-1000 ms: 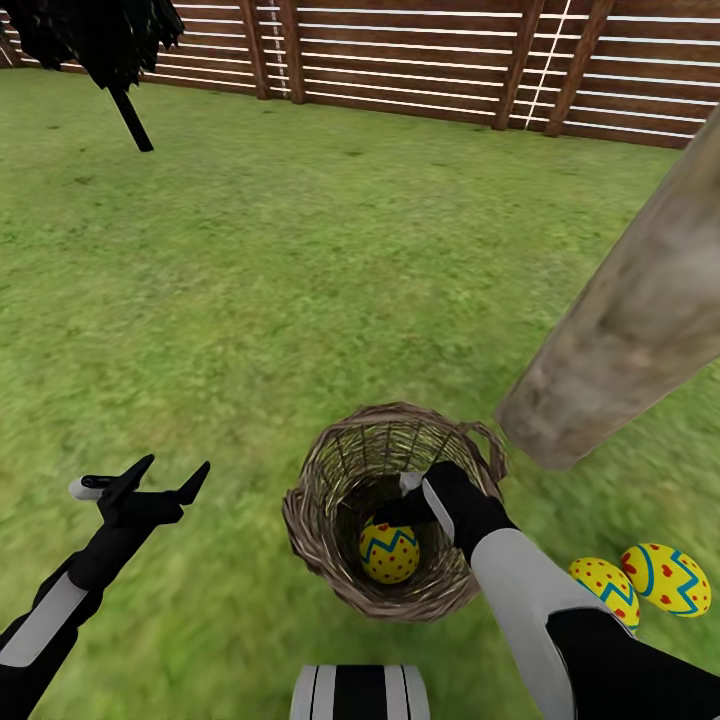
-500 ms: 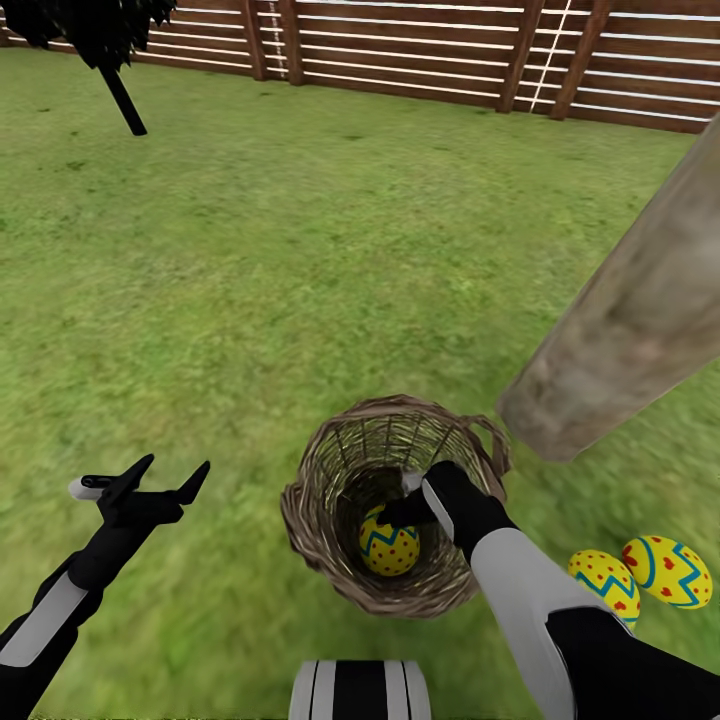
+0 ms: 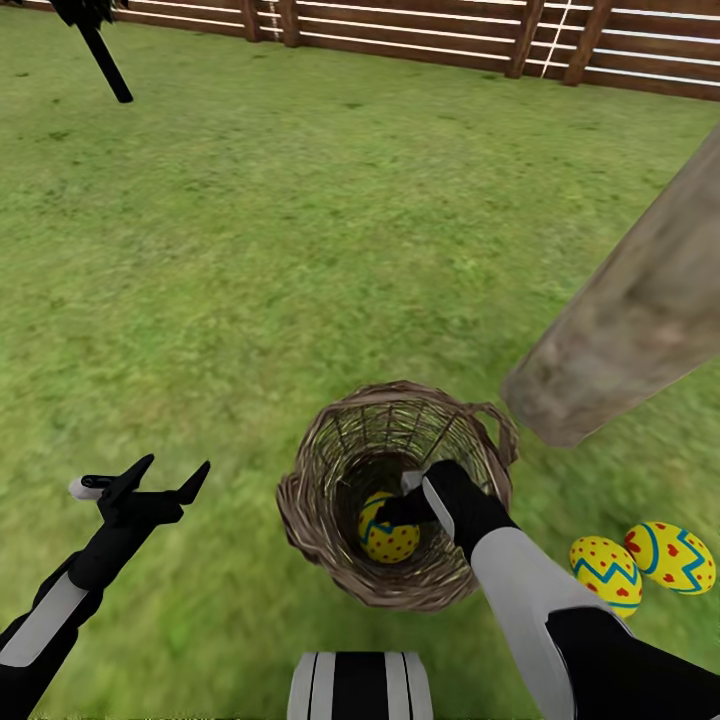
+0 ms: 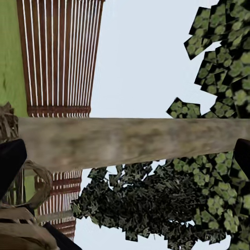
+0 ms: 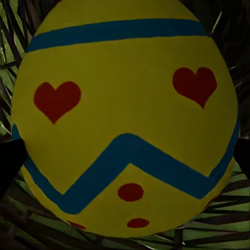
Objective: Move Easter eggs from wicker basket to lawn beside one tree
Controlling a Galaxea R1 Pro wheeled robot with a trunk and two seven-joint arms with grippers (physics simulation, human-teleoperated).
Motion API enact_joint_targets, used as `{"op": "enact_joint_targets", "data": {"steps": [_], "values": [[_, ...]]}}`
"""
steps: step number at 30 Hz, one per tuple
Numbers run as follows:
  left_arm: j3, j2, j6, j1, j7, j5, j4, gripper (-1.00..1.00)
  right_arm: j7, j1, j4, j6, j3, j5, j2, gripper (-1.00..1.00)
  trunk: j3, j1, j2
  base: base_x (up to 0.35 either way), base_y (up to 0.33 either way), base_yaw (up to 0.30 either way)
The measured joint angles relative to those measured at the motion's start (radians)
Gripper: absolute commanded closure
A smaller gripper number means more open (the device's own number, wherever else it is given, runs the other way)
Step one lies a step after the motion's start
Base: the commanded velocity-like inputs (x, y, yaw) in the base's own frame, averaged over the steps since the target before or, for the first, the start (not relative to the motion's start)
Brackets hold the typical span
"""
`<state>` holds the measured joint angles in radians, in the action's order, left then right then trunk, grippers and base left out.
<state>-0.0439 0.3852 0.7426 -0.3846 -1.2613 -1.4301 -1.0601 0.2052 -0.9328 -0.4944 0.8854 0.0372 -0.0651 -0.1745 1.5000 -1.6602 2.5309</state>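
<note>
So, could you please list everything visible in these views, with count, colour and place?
Easter eggs: three, yellow with blue zigzags and red marks; one inside the basket, two on the grass near the trunk.
Wicker basket: one, brown, on the lawn.
Tree trunk: one, pale grey-brown, beside the basket.
Dark tree: one, black, far off.
Fence: one, brown slats, along the lawn's edge.
Lawn: green.
Left hand: black, open, above grass.
Right hand: black, reaching into the basket at the egg.
</note>
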Motion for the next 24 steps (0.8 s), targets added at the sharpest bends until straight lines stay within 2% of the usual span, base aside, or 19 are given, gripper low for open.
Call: {"op": "enact_joint_targets", "data": {"steps": [2,10,12,13,19,24], "values": [[0.000,0.000,0.000,0.000,0.000,0.000,0.000,-1.00,0.003,0.000,-0.006,0.001,-0.001,0.010,0.000,-1.00,0.008,-0.001,0.001,0.000,0.000,0.000],[0.000,0.000,0.000,0.000,0.000,0.000,0.000,-1.00,0.003,0.000,-0.067,0.003,-0.001,0.006,0.000,-1.00,0.039,-0.004,0.002,0.000,0.000,0.000],[0.000,0.000,0.000,0.000,0.000,0.000,0.000,-1.00,0.002,0.000,-0.067,0.002,-0.001,0.008,0.000,-1.00,0.039,-0.004,0.002,0.000,0.000,0.000],[0.000,-0.001,0.000,0.000,-0.001,0.000,0.000,-1.00,0.001,0.000,-0.066,0.001,0.000,0.009,0.000,1.00,0.039,-0.004,0.002,0.000,0.000,0.000],[0.000,-0.001,0.000,0.000,-0.001,0.000,0.003,-1.00,0.001,0.000,-0.066,0.001,0.000,0.011,0.000,1.00,0.039,-0.004,0.002,0.000,0.000,0.000],[0.000,-0.001,0.000,0.000,0.000,0.000,0.002,-1.00,0.001,0.000,-0.089,0.002,0.000,0.010,0.000,1.00,0.050,-0.006,0.003,0.000,0.000,0.000]]}}
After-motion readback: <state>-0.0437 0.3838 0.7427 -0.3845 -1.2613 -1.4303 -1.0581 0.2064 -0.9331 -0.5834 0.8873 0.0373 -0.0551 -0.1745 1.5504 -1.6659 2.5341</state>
